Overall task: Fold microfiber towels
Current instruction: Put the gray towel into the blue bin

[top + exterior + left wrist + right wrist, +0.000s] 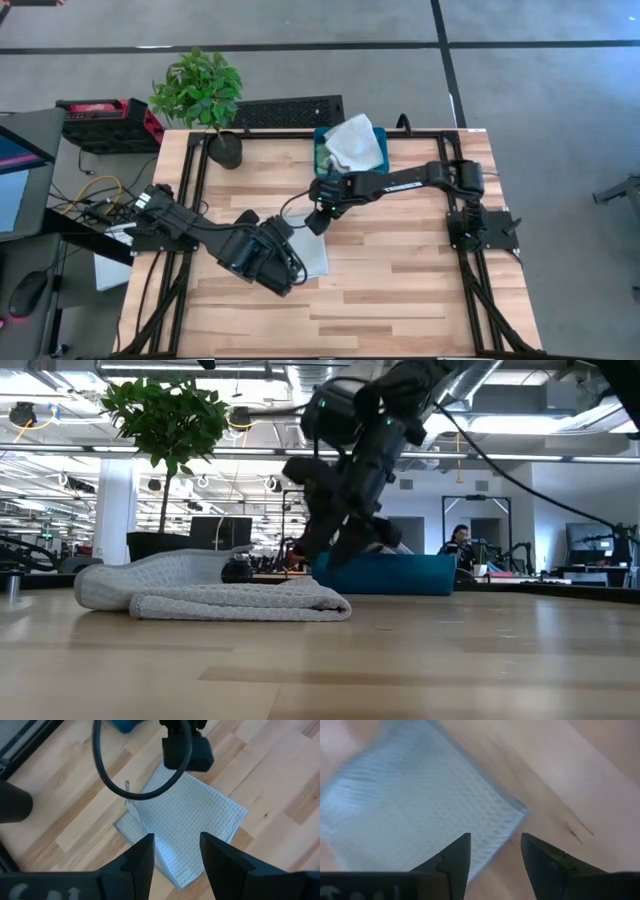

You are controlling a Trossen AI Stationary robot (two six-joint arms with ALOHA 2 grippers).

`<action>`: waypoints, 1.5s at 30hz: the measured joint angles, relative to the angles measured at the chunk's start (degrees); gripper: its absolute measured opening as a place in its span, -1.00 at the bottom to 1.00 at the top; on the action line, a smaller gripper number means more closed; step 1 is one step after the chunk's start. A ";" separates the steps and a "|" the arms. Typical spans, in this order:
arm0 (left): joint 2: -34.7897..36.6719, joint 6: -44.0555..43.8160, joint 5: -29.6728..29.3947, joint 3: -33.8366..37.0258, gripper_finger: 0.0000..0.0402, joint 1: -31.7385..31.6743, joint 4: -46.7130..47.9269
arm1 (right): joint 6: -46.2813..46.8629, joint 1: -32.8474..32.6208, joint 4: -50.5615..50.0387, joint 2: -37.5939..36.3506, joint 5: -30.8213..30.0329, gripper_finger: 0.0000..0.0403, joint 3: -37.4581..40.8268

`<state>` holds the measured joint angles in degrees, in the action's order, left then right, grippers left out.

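folded towel point(187, 820) seen whole in low view; both grippers point(175, 857) point(495, 855) apart, empty; high view hides it.

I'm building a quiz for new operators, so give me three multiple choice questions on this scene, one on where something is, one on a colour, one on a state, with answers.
1. Where does the folded towel lie?
A. in the bin
B. on the table top
C. on the floor

2. What colour is the bin?
A. red
B. yellow
C. teal

3. How do the fingers of the right gripper stand?
A. apart, holding nothing
B. shut on a towel
C. shut on the plant

Answers: 1 B, the left wrist view shows it flat on the wood; 2 C, the low view shows its teal wall; 3 A, a gap shows between them above the towel.
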<state>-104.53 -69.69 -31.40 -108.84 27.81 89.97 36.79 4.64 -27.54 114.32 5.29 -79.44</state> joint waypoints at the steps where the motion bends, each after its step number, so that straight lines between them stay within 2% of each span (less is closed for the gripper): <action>1: 0.00 0.00 0.00 0.00 -0.25 0.00 -0.01 | 0.34 0.21 -0.01 0.51 0.15 -0.03 0.03; 11: 0.00 0.26 -0.04 0.00 -0.25 -0.02 0.04 | 0.45 1.13 1.93 4.24 1.60 -0.03 0.02; 16: 0.00 0.85 -0.15 0.02 -0.25 -0.04 0.05 | -1.32 0.96 7.14 4.22 5.60 -0.03 0.02; 25: -0.02 0.85 -0.13 0.04 -0.25 -0.04 0.07 | -1.82 0.79 8.45 6.39 5.40 -0.04 -0.01; 29: -0.04 0.83 -0.11 0.04 -0.25 -0.04 0.07 | -5.61 0.61 8.97 7.51 5.36 -0.22 -0.22; 35: -0.07 0.83 0.08 0.07 -0.25 -0.04 0.05 | -10.26 0.24 8.60 6.82 5.15 -0.86 0.02; 36: -0.07 0.83 0.08 0.07 -0.25 -0.04 0.05 | -11.33 0.24 8.53 6.62 5.16 -0.92 0.04; 41: -0.07 0.45 0.27 0.07 -0.25 -0.04 0.05 | -11.82 0.54 7.26 4.53 5.15 -0.87 0.13; 45: -0.07 0.24 0.28 0.07 -0.25 -0.04 0.05 | -13.90 1.02 5.86 1.82 4.77 -0.95 0.11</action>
<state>-104.60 -69.45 -31.11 -108.77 27.77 90.02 22.88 5.67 -21.68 116.14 10.06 -79.33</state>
